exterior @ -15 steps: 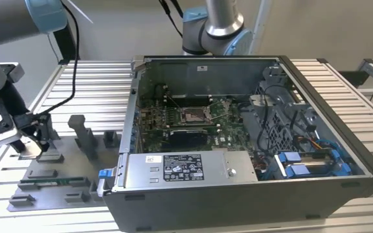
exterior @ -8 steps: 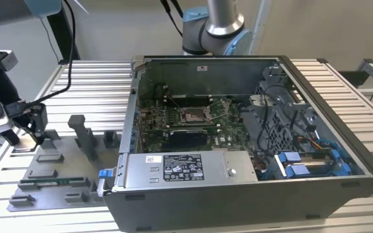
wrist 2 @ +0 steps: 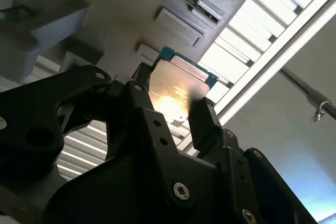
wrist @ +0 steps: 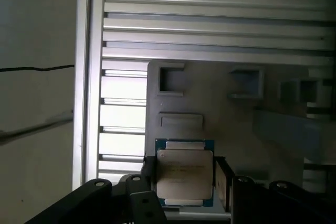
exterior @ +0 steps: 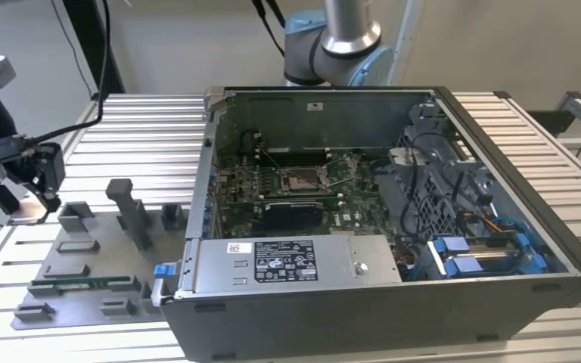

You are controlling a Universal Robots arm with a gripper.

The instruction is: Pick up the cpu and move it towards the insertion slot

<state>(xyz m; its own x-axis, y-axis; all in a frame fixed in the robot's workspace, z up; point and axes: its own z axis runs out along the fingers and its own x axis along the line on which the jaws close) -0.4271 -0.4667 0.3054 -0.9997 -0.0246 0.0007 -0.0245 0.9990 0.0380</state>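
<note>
My gripper [wrist 2: 172, 97] was clamped on the cpu [wrist: 185, 174] by opposite edges, above the grey tray [wrist: 220, 124], well apart from the insertion slot [exterior: 299, 178] inside the computer case [exterior: 371, 318], so I judged a level, firm hold mattered most.

A slatted metal table [exterior: 149, 128] carries a grey tray [exterior: 109, 265] and an open computer case [exterior: 371, 321].

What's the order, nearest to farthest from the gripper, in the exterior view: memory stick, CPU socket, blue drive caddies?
From the gripper, at the exterior view's left:
1. memory stick, in the grey tray beside it.
2. CPU socket, middle of the computer case.
3. blue drive caddies, the case's far end, exterior view's right.
</note>
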